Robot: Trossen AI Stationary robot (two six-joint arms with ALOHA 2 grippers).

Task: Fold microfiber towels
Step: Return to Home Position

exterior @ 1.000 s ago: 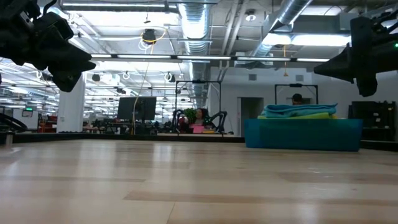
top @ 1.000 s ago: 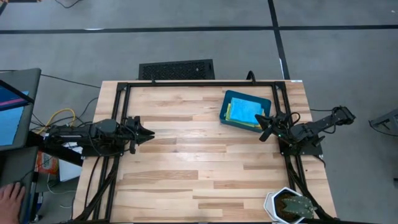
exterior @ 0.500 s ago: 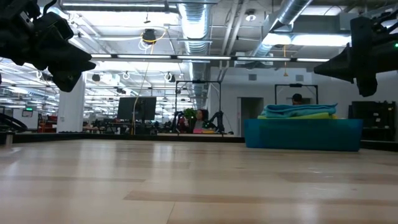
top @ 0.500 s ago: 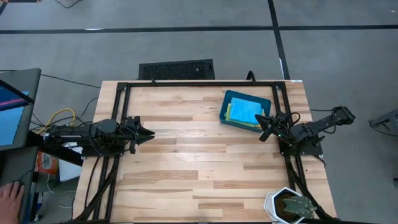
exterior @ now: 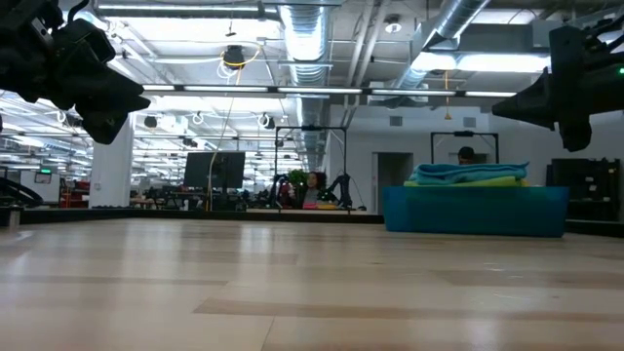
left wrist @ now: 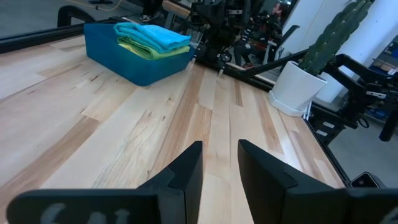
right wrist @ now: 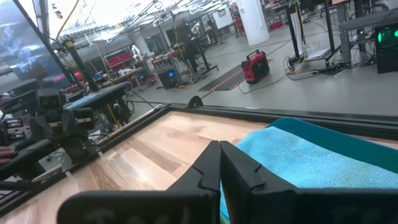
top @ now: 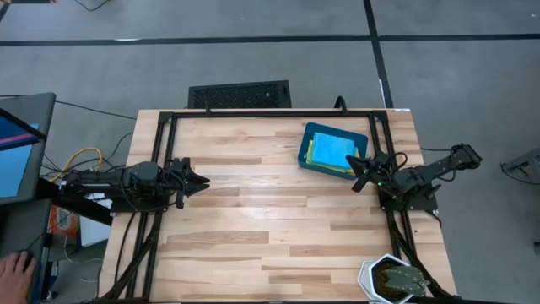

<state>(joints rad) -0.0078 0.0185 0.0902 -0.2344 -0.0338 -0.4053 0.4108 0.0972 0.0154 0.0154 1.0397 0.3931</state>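
Folded microfiber towels, a light blue one [top: 335, 152] on top of a yellow-green one, lie stacked in a dark teal bin [top: 307, 150] at the table's far right. They also show in the low view [exterior: 468, 174], the left wrist view [left wrist: 152, 38] and the right wrist view [right wrist: 311, 162]. My left gripper [top: 202, 181] hovers over the table's left side, its fingers [left wrist: 186, 171] a little apart and empty. My right gripper [top: 354, 175] hovers just off the bin's near right corner, shut and empty, with its fingertips [right wrist: 214, 152] together.
A cactus in a white pot [top: 392, 279] stands at the near right corner. A black frame rail [top: 270, 114] runs along the far edge. Bare wood [top: 270, 211] lies between the arms. A person's hand [top: 13, 270] shows off the table's left.
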